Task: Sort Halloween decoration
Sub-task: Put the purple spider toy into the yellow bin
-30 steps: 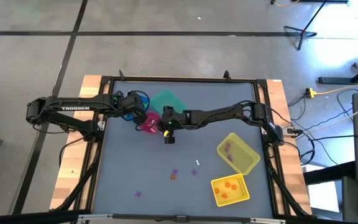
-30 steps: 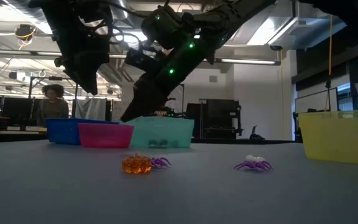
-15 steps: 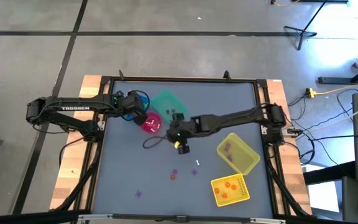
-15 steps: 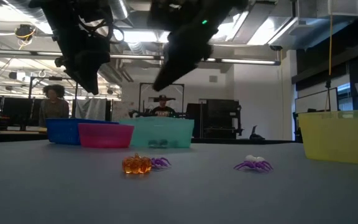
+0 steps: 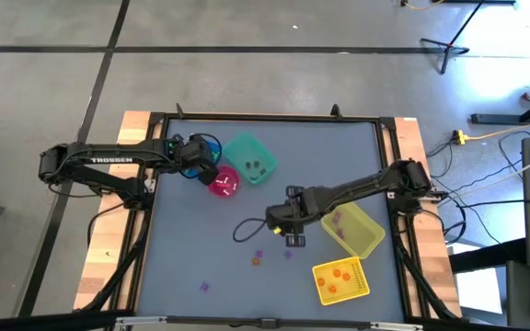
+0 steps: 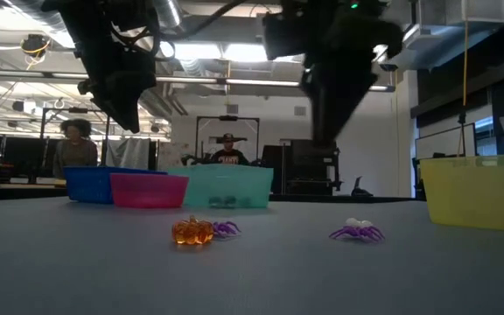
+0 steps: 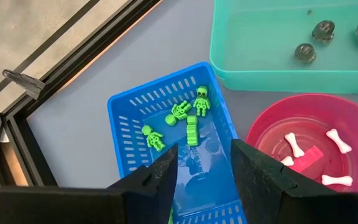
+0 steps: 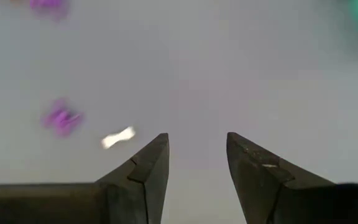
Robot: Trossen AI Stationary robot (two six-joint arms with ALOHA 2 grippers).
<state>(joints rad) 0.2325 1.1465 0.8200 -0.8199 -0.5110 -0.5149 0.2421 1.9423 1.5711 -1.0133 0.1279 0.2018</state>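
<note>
Halloween decoration (image 5: 293, 241) loose on table; right gripper (image 5: 280, 223) open above.

Even overhead light, backlit low view, right wrist view blurred

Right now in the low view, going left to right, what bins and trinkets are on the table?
Blue bin → pink bin → orange pumpkin → teal bin → purple spider with a white piece → yellow bin.
</note>
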